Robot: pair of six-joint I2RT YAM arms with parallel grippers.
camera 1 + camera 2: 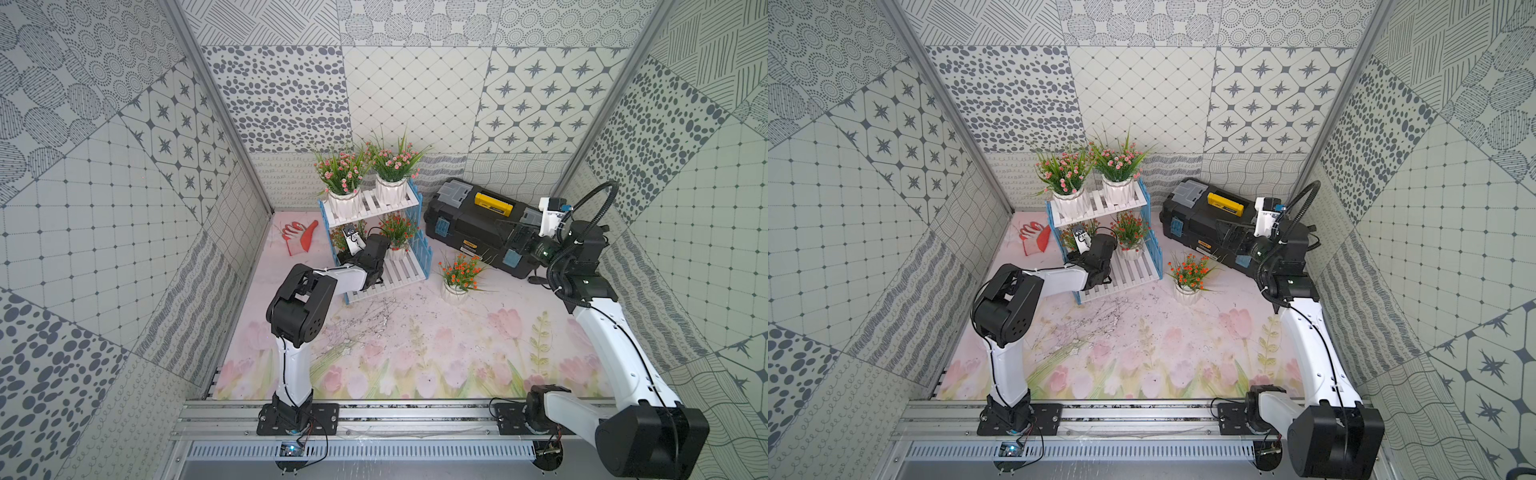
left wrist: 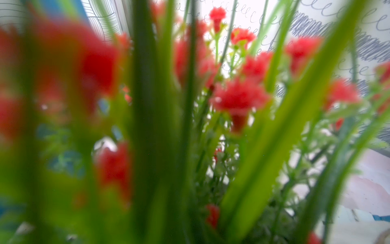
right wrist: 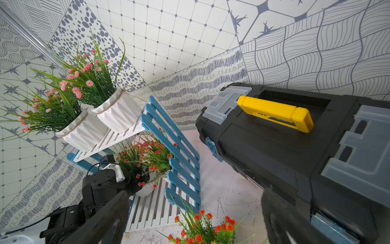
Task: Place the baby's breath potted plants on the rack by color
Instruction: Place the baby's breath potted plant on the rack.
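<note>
Starting at the near edge, 2 white-and-black robot arms rise from a metal rail onto the desk (image 1: 415, 332), which is covered with a pink tulip-print mat. Beyond the middle, 1 orange-red baby's breath plant in a white ribbed pot (image 1: 456, 277) stands upright on the desk, between the right end of the rack and the toolbox, touching neither.

Left of it stands the small 2-tier rack with white slatted shelves and light-blue picket side panels (image 1: 401, 272). The left arm reaches into its lower shelf, where the left gripper (image 3: 137, 179) sits at the white pot of a 2nd orange-red plant (image 1: 343, 237) at the shelf's left end. Foliage hides the jaws, so I cannot tell whether they are wide, narrow or holding the pot. The left wrist view is filled with blurred red blossoms and green blades. A 3rd orange-red plant (image 1: 397, 232) stands upright at the right end of the same shelf.

To the right, the right gripper (image 3: 196, 192) hovers over the right part of the black toolbox with a yellow handle and grey latches (image 1: 469, 220), its jaws spread wide with nothing between them.

Farther back, on the rack's top shelf, 2 pale pink baby's breath plants in white ribbed pots stand side by side, the left one (image 1: 343, 176) and the right one (image 1: 395, 162). At the far left, a red-and-white glove (image 1: 299, 237) lies on the desk near the patterned wall.
</note>
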